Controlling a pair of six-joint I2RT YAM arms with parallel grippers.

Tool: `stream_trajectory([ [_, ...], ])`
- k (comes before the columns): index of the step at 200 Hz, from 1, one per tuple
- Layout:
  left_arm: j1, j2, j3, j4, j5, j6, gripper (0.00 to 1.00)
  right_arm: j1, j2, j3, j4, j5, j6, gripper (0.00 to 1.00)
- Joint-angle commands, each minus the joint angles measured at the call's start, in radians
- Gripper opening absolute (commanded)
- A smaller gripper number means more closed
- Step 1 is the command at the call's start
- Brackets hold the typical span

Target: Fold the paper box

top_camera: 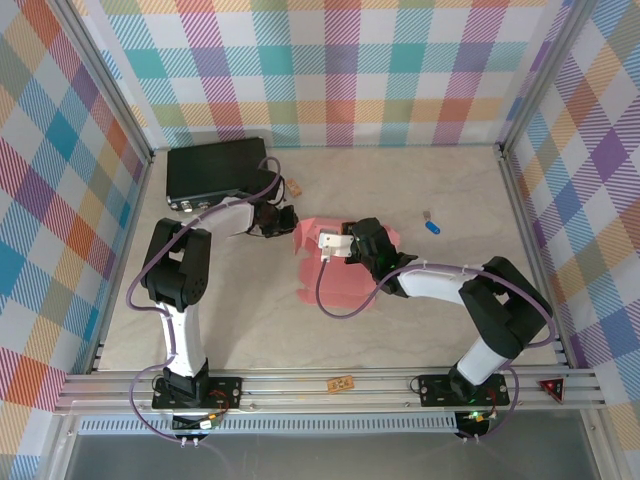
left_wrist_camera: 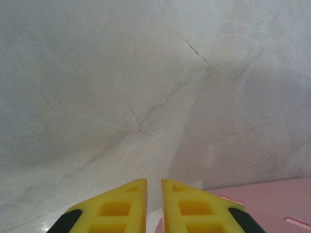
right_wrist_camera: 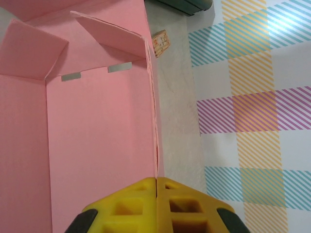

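No readable text, red triangular sticker (top_camera: 550, 388) on front rail (top_camera: 300, 381), its mark illegible

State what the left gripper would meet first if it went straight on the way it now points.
Probably the bare table: the left gripper points at it. The box lies off to one side.

The paper box (top_camera: 350, 288) lies mid-table (top_camera: 450, 200), the case (top_camera: 215, 170) behind-left of it.

Left gripper (left_wrist_camera: 154, 183): fingertips a narrow slit apart.
Right gripper (right_wrist_camera: 156, 180): jaws together, pinching the paper box (right_wrist_camera: 97, 141) wall.
Arms: both angled inward.
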Motion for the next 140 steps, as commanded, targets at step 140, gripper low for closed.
stream_trajectory([
  [140,0.002,-0.116,-0.145,0.1,0.186,0.015,0.16,-0.003,0.014,0.026,-0.01,-0.002,0.005,0.0],
])
